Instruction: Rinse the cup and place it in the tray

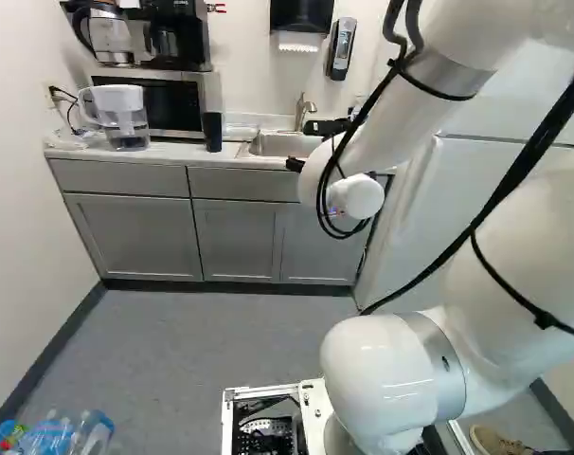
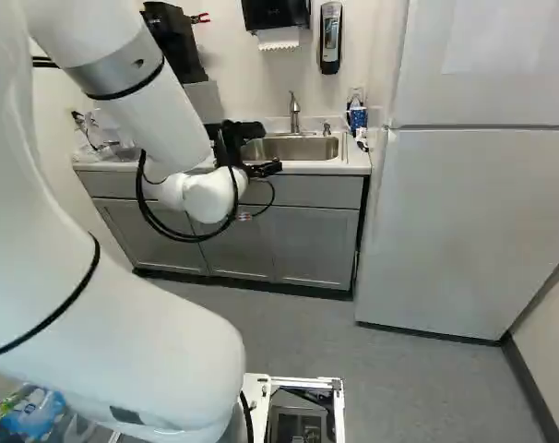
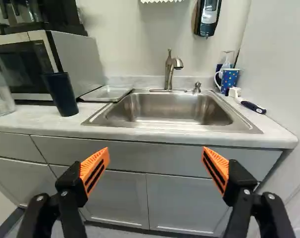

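Left of the sink (image 3: 175, 108), near the front edge of the worktop (image 3: 36, 120), the dark cup (image 3: 62, 94) stands upright, likelier the one meant than the spotted mug (image 3: 230, 79) near the right back corner. The tray (image 3: 109, 93) lies between cup and sink. The end effector (image 3: 155, 152), spread wide and holding nothing, faces the sink short of that edge; reaching the cup's vertical axis calls for a move forward and left.

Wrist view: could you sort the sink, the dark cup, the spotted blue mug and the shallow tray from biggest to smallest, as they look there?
1. Sink
2. Dark cup
3. Spotted blue mug and shallow tray: too close to rank; the tray looks wider, the mug taller.
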Controlling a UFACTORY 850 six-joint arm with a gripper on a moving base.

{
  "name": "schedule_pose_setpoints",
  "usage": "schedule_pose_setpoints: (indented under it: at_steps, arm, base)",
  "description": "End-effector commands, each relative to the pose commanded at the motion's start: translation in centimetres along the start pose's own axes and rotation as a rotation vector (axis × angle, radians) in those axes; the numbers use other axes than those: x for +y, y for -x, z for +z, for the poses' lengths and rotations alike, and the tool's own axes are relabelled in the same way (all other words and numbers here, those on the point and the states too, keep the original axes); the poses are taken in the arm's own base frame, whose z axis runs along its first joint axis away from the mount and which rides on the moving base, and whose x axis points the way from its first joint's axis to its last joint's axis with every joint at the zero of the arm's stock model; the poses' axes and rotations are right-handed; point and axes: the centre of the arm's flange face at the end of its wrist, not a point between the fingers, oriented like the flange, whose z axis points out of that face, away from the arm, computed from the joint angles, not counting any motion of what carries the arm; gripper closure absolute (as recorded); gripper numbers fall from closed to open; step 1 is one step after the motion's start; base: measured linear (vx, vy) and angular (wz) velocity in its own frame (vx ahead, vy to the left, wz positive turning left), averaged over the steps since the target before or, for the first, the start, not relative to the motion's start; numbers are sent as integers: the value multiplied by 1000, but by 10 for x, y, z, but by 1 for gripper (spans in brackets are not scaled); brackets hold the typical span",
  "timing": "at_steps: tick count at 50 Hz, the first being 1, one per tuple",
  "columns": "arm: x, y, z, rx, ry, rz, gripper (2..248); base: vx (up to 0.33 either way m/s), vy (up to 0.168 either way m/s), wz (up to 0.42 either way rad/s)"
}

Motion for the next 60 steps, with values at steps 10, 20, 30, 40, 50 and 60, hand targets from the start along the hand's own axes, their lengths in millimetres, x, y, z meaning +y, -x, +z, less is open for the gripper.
schedule_pose_setpoints:
  at_steps: [10, 20, 30, 40, 50, 60]
  arm:
    - [0, -9, 4, 3, 0, 0, 3]
    - [0, -18, 7, 4, 0, 0, 3]
    - [0, -28, 11, 11, 0, 0, 3]
    - [0, -38, 15, 22, 0, 0, 3]
    - [0, -48, 19, 31, 0, 0, 3]
    - [0, -58, 23, 32, 0, 0, 3]
  base:
    - [0, 0, 0]
    - [0, 0, 0]
    - [0, 0, 0]
    - [0, 0, 0]
    - [0, 0, 0]
    - [0, 0, 0]
